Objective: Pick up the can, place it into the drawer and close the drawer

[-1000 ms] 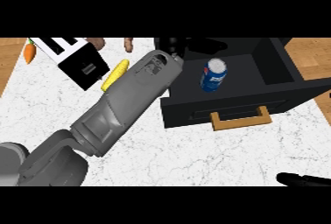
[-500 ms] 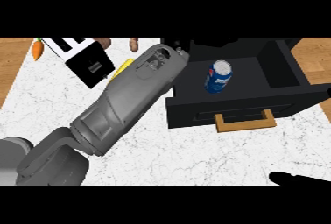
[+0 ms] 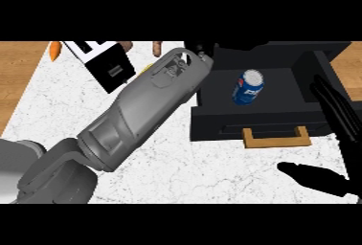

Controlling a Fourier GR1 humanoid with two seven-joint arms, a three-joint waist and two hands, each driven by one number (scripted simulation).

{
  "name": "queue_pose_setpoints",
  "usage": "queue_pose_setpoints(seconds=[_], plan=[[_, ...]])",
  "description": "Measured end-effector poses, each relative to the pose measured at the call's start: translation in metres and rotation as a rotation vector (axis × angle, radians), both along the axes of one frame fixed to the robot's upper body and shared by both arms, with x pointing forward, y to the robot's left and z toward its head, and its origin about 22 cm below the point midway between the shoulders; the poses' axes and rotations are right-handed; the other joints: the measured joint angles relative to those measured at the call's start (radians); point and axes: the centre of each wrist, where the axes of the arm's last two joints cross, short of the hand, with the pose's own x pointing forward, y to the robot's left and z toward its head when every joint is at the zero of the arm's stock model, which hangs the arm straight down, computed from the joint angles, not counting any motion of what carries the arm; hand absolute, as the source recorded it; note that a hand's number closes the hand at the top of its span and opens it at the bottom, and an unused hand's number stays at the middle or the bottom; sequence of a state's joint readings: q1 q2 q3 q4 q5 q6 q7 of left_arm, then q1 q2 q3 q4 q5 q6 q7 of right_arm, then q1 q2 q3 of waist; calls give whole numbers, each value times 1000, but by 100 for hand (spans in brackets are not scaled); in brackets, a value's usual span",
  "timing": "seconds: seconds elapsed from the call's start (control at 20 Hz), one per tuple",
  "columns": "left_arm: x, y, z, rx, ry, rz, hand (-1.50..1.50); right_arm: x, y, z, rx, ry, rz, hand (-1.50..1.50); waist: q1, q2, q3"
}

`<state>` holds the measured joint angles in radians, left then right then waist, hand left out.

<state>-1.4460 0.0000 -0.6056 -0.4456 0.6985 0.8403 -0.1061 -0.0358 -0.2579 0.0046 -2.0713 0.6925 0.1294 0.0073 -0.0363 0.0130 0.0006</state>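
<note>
We look steeply down at a white marble counter point(image 3: 163, 158) with a black drawer point(image 3: 212, 122) pulled open at about two o'clock. The can point(image 3: 248, 87) already stands upright inside the drawer. It is blue with a red and white mark and a silver top facing up. Our left hand point(image 3: 201, 49) sits at the drawer's upper left corner; the grey forearm hides most of it, so we cannot tell whether its fingers are spread or curled. The can lies toward four o'clock from it, apart and not held. Our right hand point(image 3: 314, 176) shows at about three to four o'clock, by the drawer's right end, fingers extended and holding nothing. The drawer's tan handle point(image 3: 277, 140) lies toward ten o'clock from this hand, close by, so we judge the right hand better placed to push the drawer shut. A black and white box point(image 3: 106, 64) rests at eleven o'clock, with an orange carrot point(image 3: 54, 50) beyond it.
</note>
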Motion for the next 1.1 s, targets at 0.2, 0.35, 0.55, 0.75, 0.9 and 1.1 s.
queue_pose_setpoints(seconds=[0.2,0.35,0.55,0.75,0.9,1.1], plan=[[1,1,3,-9,9,-5,-150,14,11,-21,-123,28,-36,-150,18,-4,0],[1,6,2,-7,10,-6,-150,27,15,-41,-199,53,-78,-150,37,-9,0],[3,18,11,-7,17,-1,-150,45,24,-65,-214,50,-118,-150,50,-13,0],[3,34,25,-7,21,7,-150,61,23,-87,-215,40,-153,-150,62,-19,-2],[0,48,29,-4,22,10,-150,75,22,-95,-236,13,-175,-150,69,-26,-10],[-2,66,32,2,22,19,-150,97,21,-102,-259,-9,-204,-150,75,-32,-17]])
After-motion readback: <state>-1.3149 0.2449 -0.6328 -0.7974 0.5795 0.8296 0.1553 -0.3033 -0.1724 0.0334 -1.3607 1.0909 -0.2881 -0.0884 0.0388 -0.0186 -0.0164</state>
